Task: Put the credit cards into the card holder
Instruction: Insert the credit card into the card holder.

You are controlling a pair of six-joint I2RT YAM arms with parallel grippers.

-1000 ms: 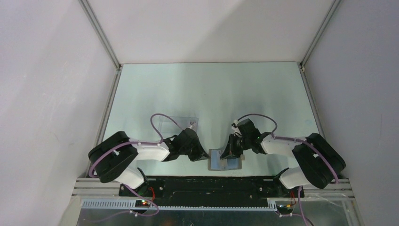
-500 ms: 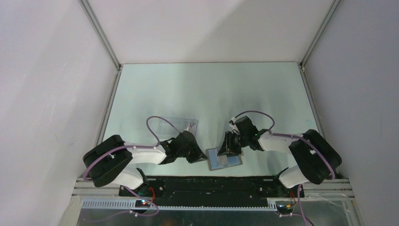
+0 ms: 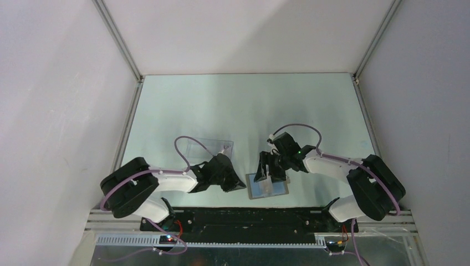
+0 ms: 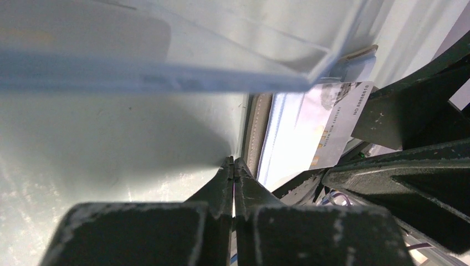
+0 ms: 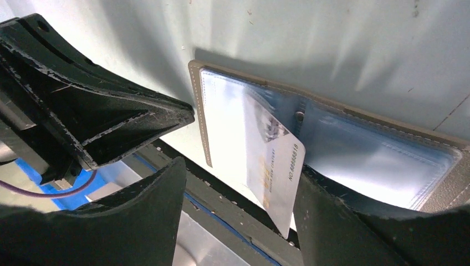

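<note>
Right pincer spread around credit card, apparently on card holder, left pincer pressed together

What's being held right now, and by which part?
Credit card sits between fingers of the right gripper, near end against one; pinch cannot be told. Left gripper shut, apparently empty.

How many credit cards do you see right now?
1. The credit card stands tilted between the fingers of the right pincer, its far end over the open card holder. More may be hidden in the clear box or the holder's sleeves.
</note>
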